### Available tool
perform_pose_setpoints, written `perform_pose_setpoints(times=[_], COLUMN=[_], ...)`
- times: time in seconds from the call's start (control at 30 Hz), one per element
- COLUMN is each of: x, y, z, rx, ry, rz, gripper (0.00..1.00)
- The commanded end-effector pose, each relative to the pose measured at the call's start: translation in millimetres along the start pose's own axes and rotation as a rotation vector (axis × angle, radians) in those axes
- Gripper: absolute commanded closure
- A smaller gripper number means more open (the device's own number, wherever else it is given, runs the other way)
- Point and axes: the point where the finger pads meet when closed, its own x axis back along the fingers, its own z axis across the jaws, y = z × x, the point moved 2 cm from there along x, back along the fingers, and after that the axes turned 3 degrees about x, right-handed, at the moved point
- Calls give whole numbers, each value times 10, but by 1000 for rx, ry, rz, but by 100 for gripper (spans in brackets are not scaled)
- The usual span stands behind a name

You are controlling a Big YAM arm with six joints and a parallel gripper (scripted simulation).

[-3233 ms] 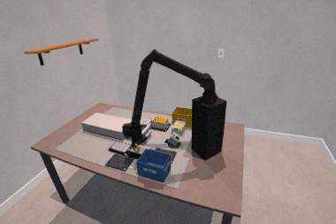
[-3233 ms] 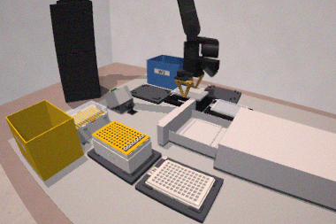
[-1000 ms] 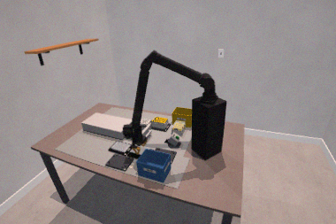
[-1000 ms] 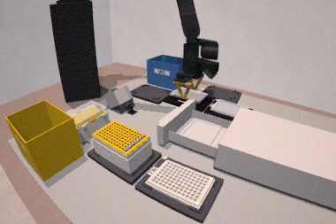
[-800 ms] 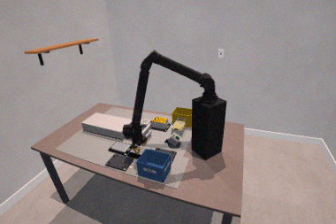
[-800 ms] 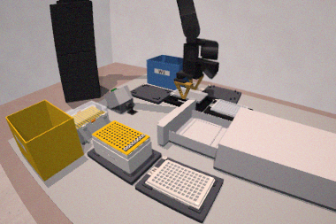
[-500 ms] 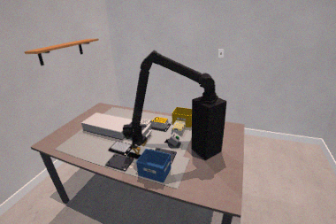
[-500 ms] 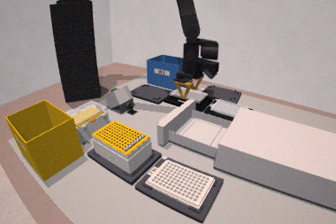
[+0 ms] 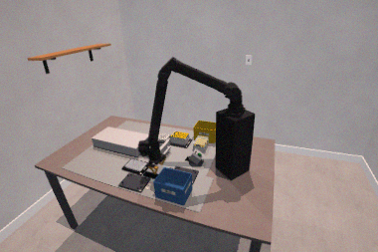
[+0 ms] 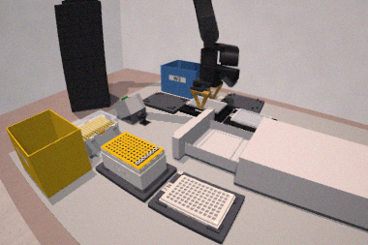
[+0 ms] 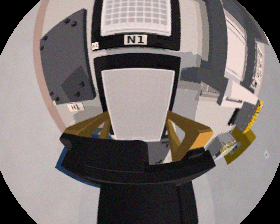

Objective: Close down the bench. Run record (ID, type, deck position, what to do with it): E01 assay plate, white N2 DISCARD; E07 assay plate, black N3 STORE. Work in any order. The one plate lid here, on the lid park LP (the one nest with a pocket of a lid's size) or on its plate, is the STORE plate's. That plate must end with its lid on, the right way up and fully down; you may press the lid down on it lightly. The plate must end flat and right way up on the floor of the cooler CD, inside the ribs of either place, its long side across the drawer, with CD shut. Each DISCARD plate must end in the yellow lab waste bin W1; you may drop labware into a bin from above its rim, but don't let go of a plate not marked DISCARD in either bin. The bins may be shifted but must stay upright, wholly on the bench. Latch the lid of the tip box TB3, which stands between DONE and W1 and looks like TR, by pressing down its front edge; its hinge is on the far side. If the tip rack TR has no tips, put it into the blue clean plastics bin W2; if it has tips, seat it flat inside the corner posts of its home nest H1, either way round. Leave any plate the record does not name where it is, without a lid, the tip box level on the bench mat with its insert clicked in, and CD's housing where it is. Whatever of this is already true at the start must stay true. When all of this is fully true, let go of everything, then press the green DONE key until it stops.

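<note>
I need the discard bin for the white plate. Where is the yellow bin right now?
In the exterior view the yellow bin stands at the near left corner of the bench, beside the open tip box and left of the yellow-topped tip rack.
</note>
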Motion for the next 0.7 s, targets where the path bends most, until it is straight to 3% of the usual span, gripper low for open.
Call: perform_pose_setpoints(times=[0.0,0.4,0.43,0.67], x=[-15,-45,28,28], y=[154,152,219,217], z=[63,67,92,95], rx=[15,16,16,16], ry=[12,12,17,17], rz=[-32,-31,-45,-44], gripper=[100,100,100,100])
